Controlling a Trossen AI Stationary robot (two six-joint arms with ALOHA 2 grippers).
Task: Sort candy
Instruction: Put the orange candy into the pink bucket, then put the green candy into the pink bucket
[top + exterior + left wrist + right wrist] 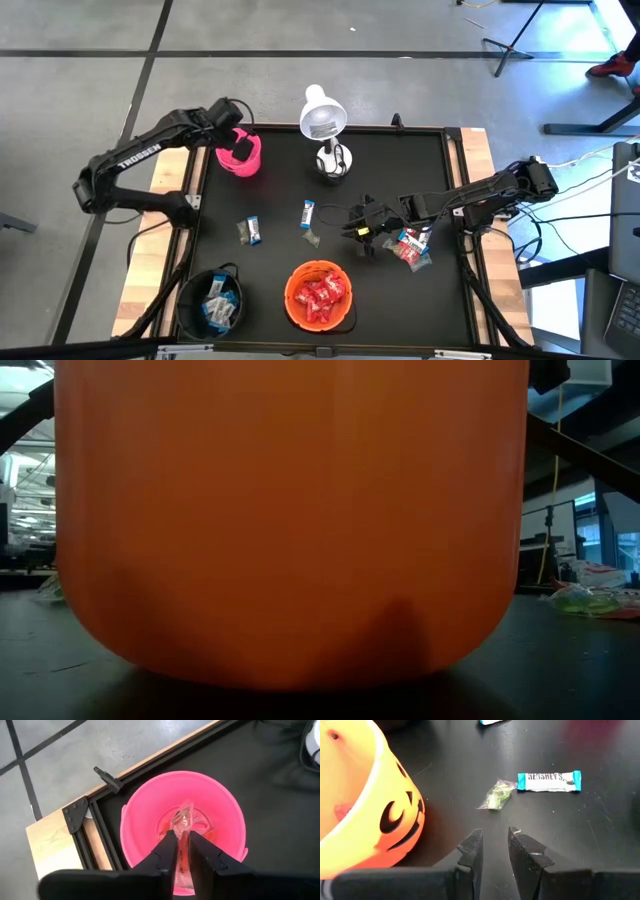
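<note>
My left gripper (181, 836) hangs over the pink cup (150, 800) at the table's far left and is shut on a pinkish clear-wrapped candy (182, 820). My right gripper (495, 832) stands open over the bare mat, right of centre (362, 228), with nothing between its fingers. Just beyond its fingertips a small green candy (496, 800) and a blue-and-white candy bar (549, 781) lie flat on the mat. Red candies fill the orange bowl (318, 295). Blue-and-white ones lie in the black bowl (213, 300). My left gripper pinches the candy's clear wrapper (183, 851) between its two fingers, coming from above and slanting down into the cup's mouth. The candy sticks out past the fingertips, lifted clear above the cup's bottom.
A white lamp (325, 130) stands at the far middle. Another blue-and-white candy (250, 230) lies left of centre, and a pile of red and silvery candies (412, 250) lies by the right arm. The orange bowl (290, 520) fills the low view. A raised frame (455, 190) edges the mat.
</note>
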